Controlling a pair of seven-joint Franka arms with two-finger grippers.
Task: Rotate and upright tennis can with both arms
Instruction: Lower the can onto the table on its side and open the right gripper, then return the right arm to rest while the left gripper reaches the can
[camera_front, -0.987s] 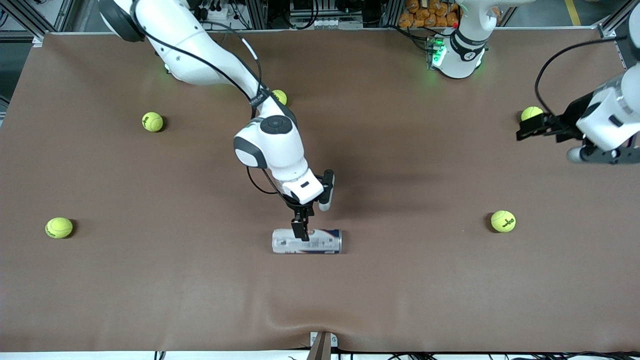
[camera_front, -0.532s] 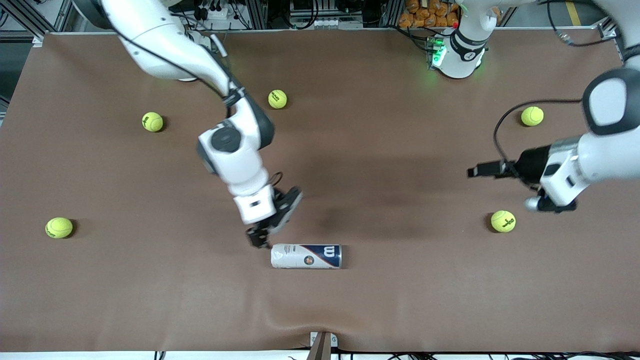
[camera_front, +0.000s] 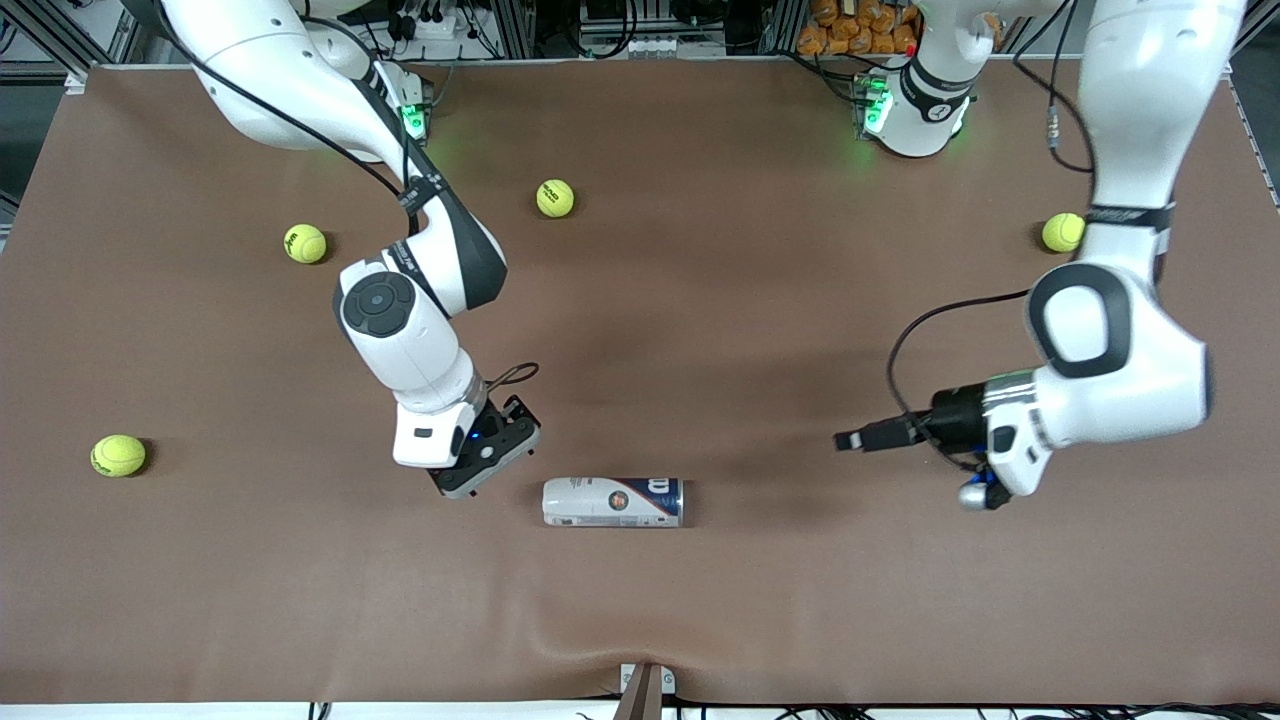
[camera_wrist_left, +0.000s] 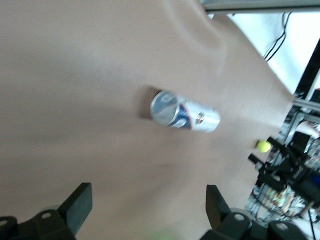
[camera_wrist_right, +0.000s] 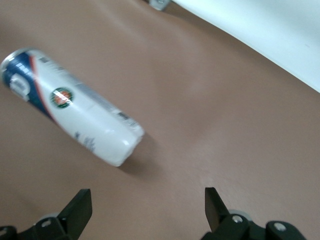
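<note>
The tennis can (camera_front: 612, 502) lies on its side on the brown table, nearer the front camera, with its silver rim toward the left arm's end. My right gripper (camera_front: 478, 462) hangs open and empty just off the can's white end, toward the right arm's end. The right wrist view shows the can (camera_wrist_right: 75, 107) ahead of the open gripper (camera_wrist_right: 147, 210). My left gripper (camera_front: 850, 441) is well above the table, off the can's rim end, with a wide gap to it. The left wrist view shows the can (camera_wrist_left: 185, 112) ahead of the open, empty gripper (camera_wrist_left: 147, 207).
Yellow-green tennis balls lie around the table: one (camera_front: 118, 455) at the right arm's end, three (camera_front: 305, 243) (camera_front: 555, 198) farther from the front camera, one (camera_front: 1062, 232) at the left arm's end. The table's front edge has a metal bracket (camera_front: 645, 685).
My right gripper has come off the can and moved toward the right arm's end. The can rolled slightly nearer the front camera. My left arm swung in and down toward the can's rim end.
</note>
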